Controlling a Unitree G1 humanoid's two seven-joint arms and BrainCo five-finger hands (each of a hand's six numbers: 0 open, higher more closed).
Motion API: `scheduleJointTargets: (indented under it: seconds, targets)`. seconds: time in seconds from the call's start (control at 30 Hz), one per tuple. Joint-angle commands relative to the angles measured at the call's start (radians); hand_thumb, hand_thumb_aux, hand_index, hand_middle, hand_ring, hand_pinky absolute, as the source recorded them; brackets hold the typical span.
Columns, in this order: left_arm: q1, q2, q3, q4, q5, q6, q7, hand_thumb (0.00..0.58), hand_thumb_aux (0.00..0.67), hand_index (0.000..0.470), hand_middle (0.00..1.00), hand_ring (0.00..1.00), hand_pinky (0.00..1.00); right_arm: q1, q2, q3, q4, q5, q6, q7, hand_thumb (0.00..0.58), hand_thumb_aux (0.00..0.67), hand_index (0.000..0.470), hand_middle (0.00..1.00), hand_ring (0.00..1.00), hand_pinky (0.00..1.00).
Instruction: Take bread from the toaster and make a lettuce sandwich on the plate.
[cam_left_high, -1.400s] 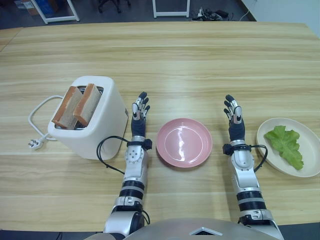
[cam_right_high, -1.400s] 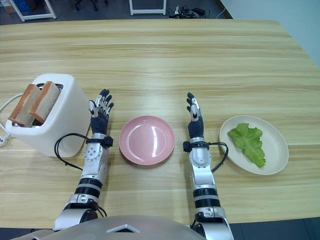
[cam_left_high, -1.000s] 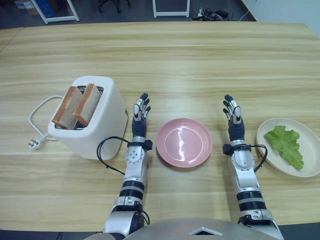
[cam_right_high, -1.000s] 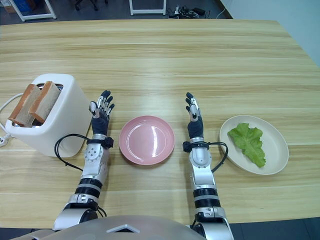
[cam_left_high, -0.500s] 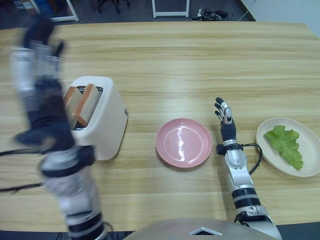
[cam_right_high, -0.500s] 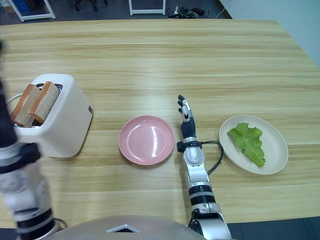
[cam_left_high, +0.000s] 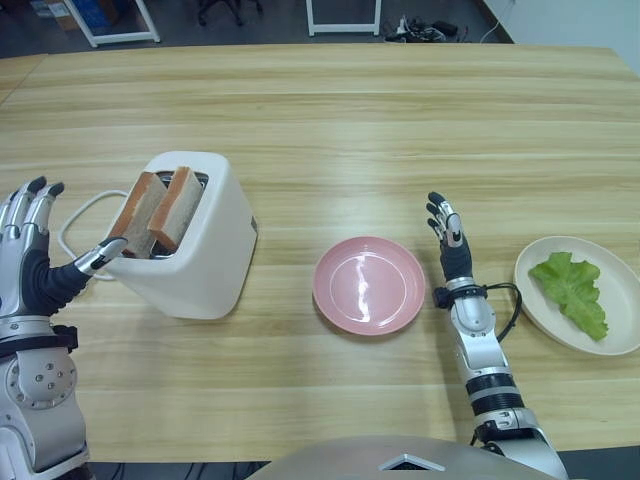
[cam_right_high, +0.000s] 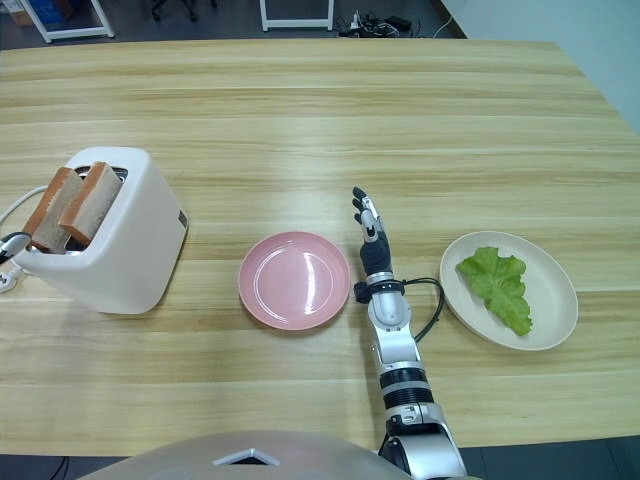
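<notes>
Light wooden tabletop (cam_left_high: 400, 120); dark floor with loose cables (cam_left_high: 415, 28) behind. White toaster (cam_left_high: 205, 265) at left holds two bread slices (cam_left_high: 160, 212) upright in its slots. Pink plate (cam_left_high: 368, 285) at centre. Beige plate (cam_left_high: 528, 290) at right carries lettuce (cam_left_high: 572, 292). Left hand (cam_left_high: 30, 275) beside toaster, fingers spread, holding nothing. Right hand (cam_left_high: 455, 255) between plates, fingers straight, empty

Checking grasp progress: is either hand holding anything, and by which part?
Nothing is held: left hand open beside the toaster, right hand open beside the pink plate.
</notes>
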Motion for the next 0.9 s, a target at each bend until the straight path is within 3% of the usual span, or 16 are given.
scheduleJointTargets:
  seconds: [0.03,0.2,0.5,0.53,0.57,0.6,0.63,0.9]
  targets:
    - [-0.021,0.021,-0.047,0.044,0.051,0.072,0.025,0.000,0.000,0.000,0.00,0.00,0.00,0.011,-0.007,-0.009,-0.011,0.002,0.014,0.001,0.000,0.000,0.000,0.00,0.00,0.00]
    - [-0.093,0.044,-0.134,0.099,0.095,0.129,0.066,0.000,0.000,0.000,0.00,0.00,0.00,0.020,-0.003,-0.013,-0.010,0.000,0.017,-0.005,0.000,0.000,0.000,0.00,0.00,0.00]
    - [-0.090,0.073,-0.209,0.124,0.112,0.164,0.108,0.000,0.000,0.000,0.00,0.00,0.00,0.028,-0.010,-0.030,0.009,0.007,0.022,-0.010,0.000,0.000,0.000,0.00,0.00,0.00]
    - [-0.086,0.076,-0.213,0.126,0.108,0.166,0.109,0.124,0.076,0.053,0.00,0.00,0.00,0.029,-0.010,-0.031,0.007,0.007,0.022,-0.009,0.000,0.000,0.000,0.00,0.00,0.00]
    - [-0.082,0.078,-0.217,0.128,0.105,0.168,0.111,0.476,0.386,0.271,0.00,0.00,0.00,0.030,-0.009,-0.031,0.006,0.006,0.023,-0.010,0.000,0.000,0.000,0.00,0.00,0.00]
    - [-0.079,0.079,-0.218,0.127,0.100,0.170,0.111,0.552,0.523,0.367,0.00,0.00,0.00,0.030,-0.009,-0.032,0.005,0.006,0.023,-0.010,0.000,0.000,0.000,0.00,0.00,0.00]
    - [-0.077,0.080,-0.220,0.126,0.097,0.172,0.112,0.580,0.670,0.470,0.00,0.00,0.00,0.031,-0.010,-0.033,0.004,0.006,0.024,-0.010,0.000,0.000,0.000,0.00,0.00,0.00]
    - [-0.041,0.076,-0.221,0.054,0.025,0.128,0.118,0.580,0.670,0.470,0.00,0.00,0.00,0.031,-0.013,-0.039,0.005,0.005,0.024,-0.008,0.000,0.000,0.000,0.00,0.00,0.00]
